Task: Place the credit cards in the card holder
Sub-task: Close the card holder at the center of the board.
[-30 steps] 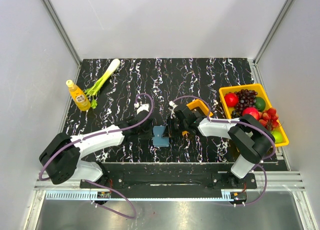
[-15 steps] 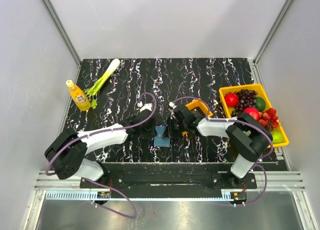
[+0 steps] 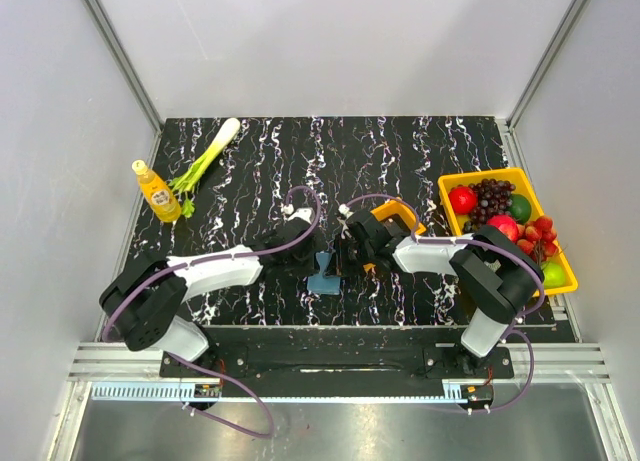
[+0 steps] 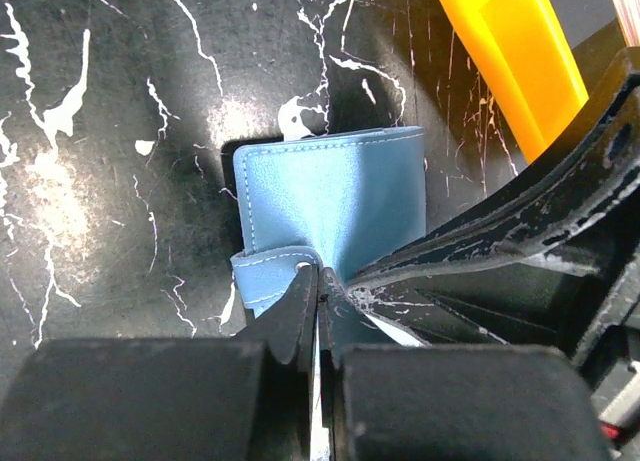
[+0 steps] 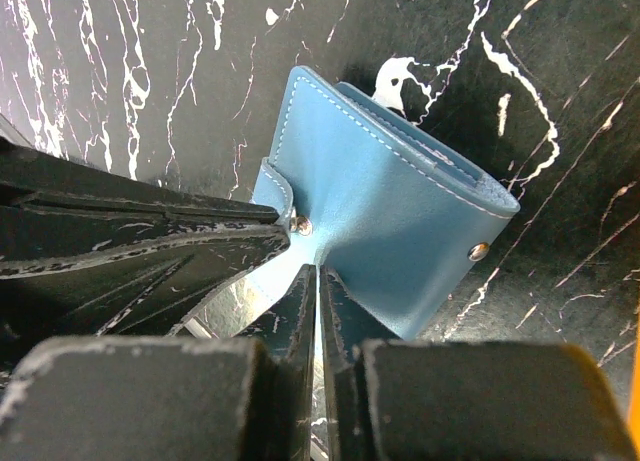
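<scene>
The blue card holder lies at the table's front middle, pinched in at its waist between both grippers. My left gripper comes in from the left and is shut on a flap of the card holder, its tips meeting on the blue edge. My right gripper comes from the right and is shut on the opposite flap, tips together beside a snap. A pale flat sliver shows under the fingers; I cannot tell whether it is one of the credit cards.
A small orange tray sits just behind the right wrist, also seen in the left wrist view. A yellow bin of fruit is at the right. A yellow bottle and a leek lie at the back left.
The left arm has swung right and closer to the card holder. The holder, flatter and squarer before, is now drawn in at its middle between the two grippers.
</scene>
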Tool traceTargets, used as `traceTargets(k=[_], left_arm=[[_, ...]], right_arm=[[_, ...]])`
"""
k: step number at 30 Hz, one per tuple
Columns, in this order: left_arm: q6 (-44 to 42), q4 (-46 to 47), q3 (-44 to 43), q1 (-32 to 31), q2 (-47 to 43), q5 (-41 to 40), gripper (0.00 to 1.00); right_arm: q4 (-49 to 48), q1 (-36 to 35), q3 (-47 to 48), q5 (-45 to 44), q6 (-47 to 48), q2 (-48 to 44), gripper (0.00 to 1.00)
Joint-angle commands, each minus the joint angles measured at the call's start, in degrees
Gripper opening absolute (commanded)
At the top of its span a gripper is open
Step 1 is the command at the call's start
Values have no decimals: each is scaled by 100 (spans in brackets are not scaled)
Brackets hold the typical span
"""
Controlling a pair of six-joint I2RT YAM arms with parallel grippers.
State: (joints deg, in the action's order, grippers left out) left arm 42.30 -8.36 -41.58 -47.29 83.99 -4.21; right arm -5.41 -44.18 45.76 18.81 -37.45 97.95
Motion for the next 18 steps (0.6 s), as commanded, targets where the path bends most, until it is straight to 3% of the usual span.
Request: traceTargets(k=[1, 18], left_arm=[[-99, 265, -359, 9, 258, 324, 0], [-398, 63, -342, 0, 189, 631, 0]], right_arm=[[128, 24, 4, -413, 63, 242, 9], [242, 15, -5, -799, 1, 180, 9]])
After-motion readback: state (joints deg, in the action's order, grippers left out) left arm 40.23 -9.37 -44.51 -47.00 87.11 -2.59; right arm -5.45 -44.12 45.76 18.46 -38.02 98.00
